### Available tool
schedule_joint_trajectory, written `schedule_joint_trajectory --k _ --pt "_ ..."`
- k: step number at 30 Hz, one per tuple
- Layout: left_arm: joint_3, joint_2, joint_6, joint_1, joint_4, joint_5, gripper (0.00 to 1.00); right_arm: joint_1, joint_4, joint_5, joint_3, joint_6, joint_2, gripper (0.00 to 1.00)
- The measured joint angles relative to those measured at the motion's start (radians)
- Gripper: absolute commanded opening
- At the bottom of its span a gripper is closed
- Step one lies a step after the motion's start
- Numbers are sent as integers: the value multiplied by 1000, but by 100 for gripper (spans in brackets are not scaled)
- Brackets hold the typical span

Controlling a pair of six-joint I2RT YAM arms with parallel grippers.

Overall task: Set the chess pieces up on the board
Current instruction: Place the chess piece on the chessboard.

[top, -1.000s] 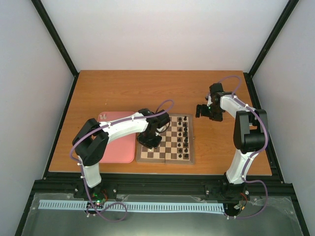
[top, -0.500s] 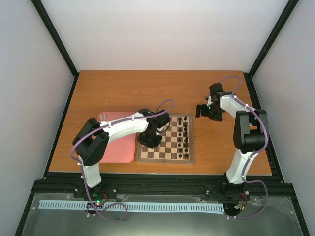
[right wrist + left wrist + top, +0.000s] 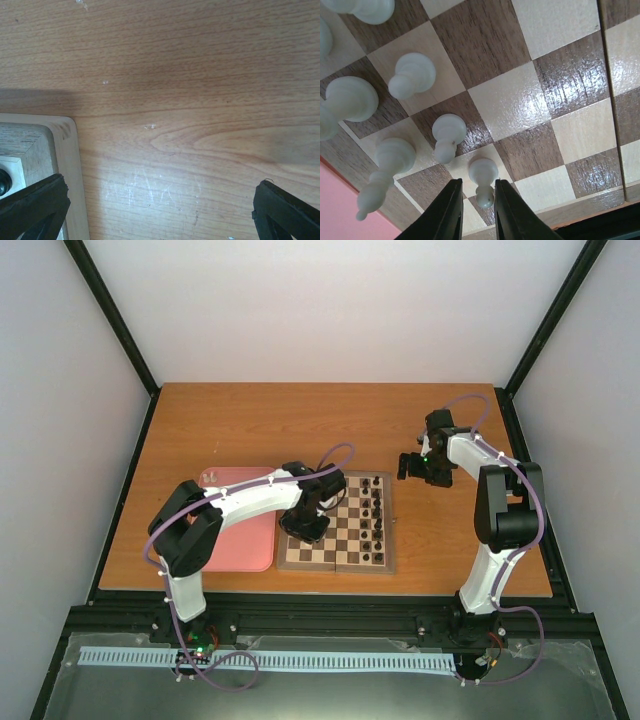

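The wooden chessboard (image 3: 345, 550) lies at the table's front centre. My left gripper (image 3: 301, 527) hangs over its left edge. In the left wrist view, several cream pieces stand on the near squares (image 3: 560, 80). One cream pawn (image 3: 483, 176) stands between my left gripper's (image 3: 479, 186) fingers. The right finger touches its head and the left finger stands a little apart, so the jaws are narrowly open around it. Other cream pieces (image 3: 411, 74) stand to the left. My right gripper (image 3: 415, 466) is wide open and empty over bare table beside the board's far right corner (image 3: 55, 145).
Black pieces (image 3: 376, 512) fill the board's two right columns. A pink tray (image 3: 240, 540) lies against the board's left side, with a small pale thing at its far left corner (image 3: 209, 477). The tray's pink edge shows in the left wrist view (image 3: 335, 200).
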Motion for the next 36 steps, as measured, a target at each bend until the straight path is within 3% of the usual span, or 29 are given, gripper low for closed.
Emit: schedule_joint_trajectory --k 14,22,31,36 --pt "-5 0 0 0 -3 0 20 0 0 0 -1 0 0 100" --pt "1 0 11 0 -23 -2 38 0 0 0 -1 0 0 100" --pt "62 -10 18 0 -74 -4 39 0 0 -4 -1 0 0 100" --pt "185 -34 30 0 -142 -3 45 0 1 -5 -1 0 0 100"
